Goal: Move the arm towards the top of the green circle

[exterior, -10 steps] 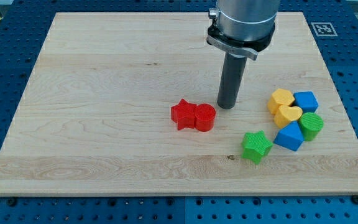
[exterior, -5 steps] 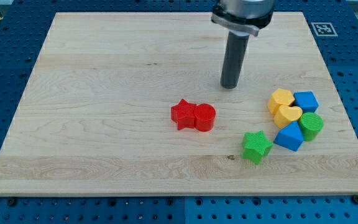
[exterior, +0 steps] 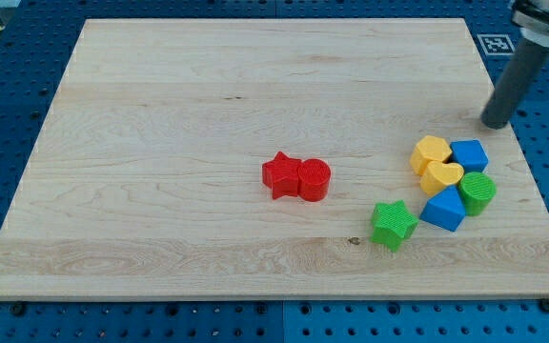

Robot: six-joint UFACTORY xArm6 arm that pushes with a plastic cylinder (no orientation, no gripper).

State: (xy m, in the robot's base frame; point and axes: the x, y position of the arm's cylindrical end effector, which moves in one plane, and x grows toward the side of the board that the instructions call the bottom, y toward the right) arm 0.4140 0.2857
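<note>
The green circle [exterior: 477, 192] sits near the view's right edge of the wooden board [exterior: 160, 143], in a cluster with a blue cube [exterior: 469, 154], a yellow hexagon [exterior: 431, 151], a yellow heart [exterior: 441, 176] and a blue triangle [exterior: 444, 209]. My tip [exterior: 495, 123] is on the board at the view's right, above the cluster, just above and right of the blue cube and apart from it. It touches no block.
A green star [exterior: 393, 224] lies left of and below the cluster. A red star [exterior: 279, 174] and a red circle [exterior: 314, 179] touch each other near the board's middle. A marker tag [exterior: 497, 43] sits off the board's top right corner.
My tip has moved from beside the red circle up and then far to the view's right, ending above the right-hand cluster. No block has moved.
</note>
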